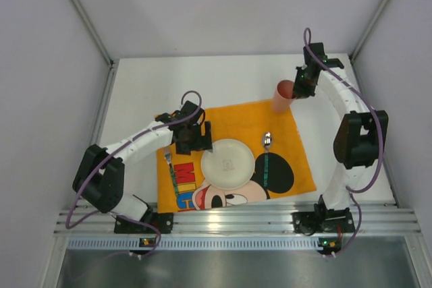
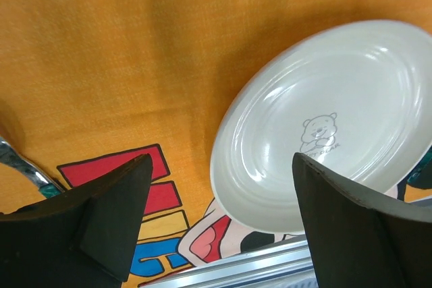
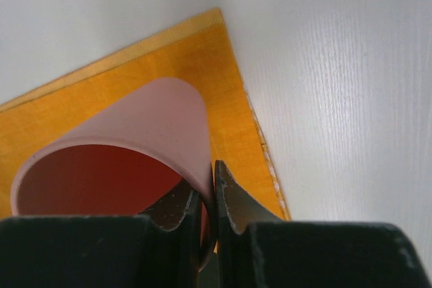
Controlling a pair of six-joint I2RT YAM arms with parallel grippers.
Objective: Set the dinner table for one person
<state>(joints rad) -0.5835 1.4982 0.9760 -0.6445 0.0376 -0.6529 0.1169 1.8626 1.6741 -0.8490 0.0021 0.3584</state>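
Left pincer (image 1: 200, 144) is wide open with nothing between its fingers (image 2: 115, 220). In its wrist view it hangs over the orange Mickey cloth (image 2: 101, 52), and the white plate (image 2: 324, 126) lies flat just ahead of it and off to its right-hand finger. You can make out a little bear printed in the middle of the plate. A shiny bit of the fork (image 2: 20, 163) peeks out beside the left-hand finger.

Right pincer (image 3: 214, 180) is clamped on the wall of the pink cup (image 3: 135, 133), one finger inside the rim and one outside. The cup's mouth faces the wrist camera. It sits over the far corner of the cloth, but I can't tell if the bottom is touching down or not.

The white surface (image 1: 202, 79) is underneath both pincers. From the right wrist it spreads out bare (image 3: 337, 65) just past the cloth edge, to the right of the fingers.

From above, the spoon (image 1: 267, 160) lies on the cloth, between the plate and the right arm.
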